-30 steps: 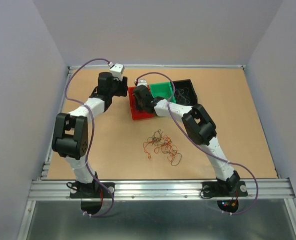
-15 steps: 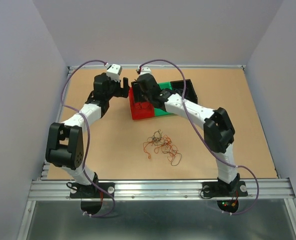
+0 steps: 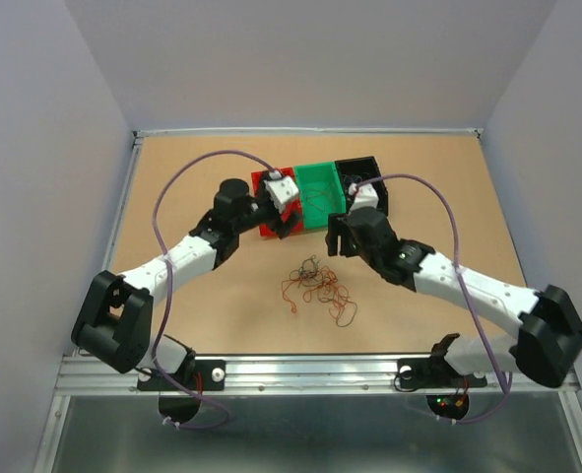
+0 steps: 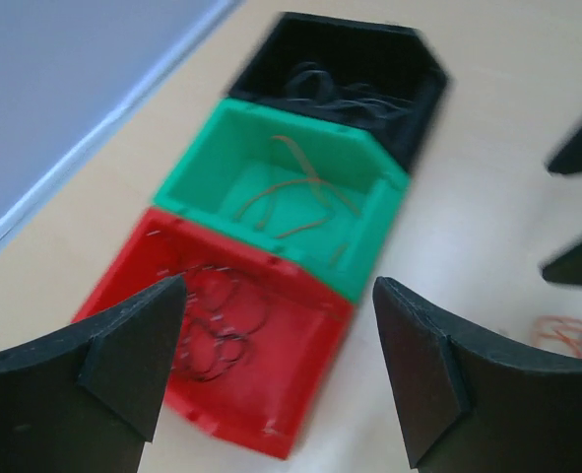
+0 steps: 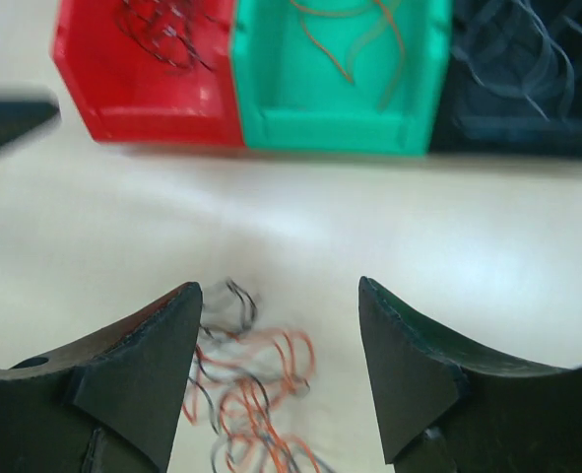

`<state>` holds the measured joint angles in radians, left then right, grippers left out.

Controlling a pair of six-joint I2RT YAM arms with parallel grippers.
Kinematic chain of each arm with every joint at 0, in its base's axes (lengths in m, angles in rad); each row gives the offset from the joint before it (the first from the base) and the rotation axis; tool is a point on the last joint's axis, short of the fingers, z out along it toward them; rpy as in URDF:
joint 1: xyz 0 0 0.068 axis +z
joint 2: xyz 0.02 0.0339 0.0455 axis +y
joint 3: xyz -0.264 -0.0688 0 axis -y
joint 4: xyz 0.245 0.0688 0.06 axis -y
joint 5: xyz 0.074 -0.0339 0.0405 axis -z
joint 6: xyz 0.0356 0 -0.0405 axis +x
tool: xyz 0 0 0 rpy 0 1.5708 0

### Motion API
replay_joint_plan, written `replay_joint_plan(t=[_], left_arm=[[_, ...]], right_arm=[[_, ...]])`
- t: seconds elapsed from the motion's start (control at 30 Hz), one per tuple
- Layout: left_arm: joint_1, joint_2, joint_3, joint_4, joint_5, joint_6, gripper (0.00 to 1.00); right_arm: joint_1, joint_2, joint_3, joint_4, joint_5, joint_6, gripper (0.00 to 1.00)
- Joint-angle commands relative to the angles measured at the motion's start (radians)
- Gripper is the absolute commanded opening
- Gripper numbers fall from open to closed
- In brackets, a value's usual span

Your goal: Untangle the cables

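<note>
The cables point(image 3: 316, 289) lie as a loose tangle of thin red-orange, brown and black curly wires on the tan table, in front of the bins. My right gripper point(image 3: 335, 239) hangs open just past the tangle's far edge. In the right wrist view the cables point(image 5: 251, 389) show blurred on the table beyond its open fingertips, nearer the left one, and my right gripper point(image 5: 279, 365) touches none of them. My left gripper point(image 3: 287, 225) is open over the front of the red bin point(image 3: 266, 227). Seen from the left wrist, my left gripper point(image 4: 281, 365) holds nothing.
Three bins stand in a row at the back: red bin point(image 4: 271, 434) with dark wires, green bin point(image 4: 369, 168) with brownish wires, black bin point(image 4: 423, 74) with dark wires. Both grippers are close together in front of the bins. Grey walls enclose the table.
Both grippers have opened. The right gripper left the red bin and came toward the tangle as its arm swung out right. The left gripper moved from the red bin's left side to its front.
</note>
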<state>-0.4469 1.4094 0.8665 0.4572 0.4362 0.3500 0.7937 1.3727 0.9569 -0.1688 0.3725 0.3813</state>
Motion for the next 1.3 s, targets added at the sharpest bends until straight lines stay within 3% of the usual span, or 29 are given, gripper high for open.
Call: replay_joint_plan(t=[0.0,0.13,0.27,0.67,0.77,0.8,0.87,0.93,1.07,1.27], left_arm=[[-0.119,-0.059,-0.058,-0.029,0.097,0.224,0.88],[-0.154,-0.027,-0.024,-0.161,0.177,0.309,0.84],[-0.191,0.052,0.028,-0.239,0.133,0.343,0.81],[-0.234,0.238,0.14,-0.408,0.115,0.428,0.73],[-0.239,0.26,0.164,-0.439,0.116,0.438,0.6],[-0.237,0.264,0.167,-0.451,0.124,0.446,0.5],[-0.237,0.263,0.173,-0.456,0.139,0.46,0.44],[-0.237,0.25,0.174,-0.492,0.156,0.469,0.46],[-0.236,0.218,0.166,-0.494,0.162,0.466,0.61],[-0.236,0.201,0.167,-0.525,0.176,0.484,0.63]], right_arm=[[0.007,-0.244,-0.206,0.057,0.057,0.099,0.7],[0.007,-0.452,-0.348,0.064,0.033,0.166,0.67],[0.007,-0.578,-0.411,0.066,0.042,0.197,0.67],[0.007,-0.524,-0.402,0.068,0.078,0.205,0.68],[0.007,-0.54,-0.417,0.069,0.091,0.214,0.68],[0.007,-0.549,-0.428,0.072,0.097,0.215,0.68],[0.007,-0.555,-0.434,0.072,0.101,0.215,0.68],[0.007,-0.56,-0.437,0.072,0.101,0.215,0.68],[0.007,-0.564,-0.443,0.072,0.098,0.215,0.68],[0.007,-0.566,-0.451,0.074,0.094,0.217,0.68]])
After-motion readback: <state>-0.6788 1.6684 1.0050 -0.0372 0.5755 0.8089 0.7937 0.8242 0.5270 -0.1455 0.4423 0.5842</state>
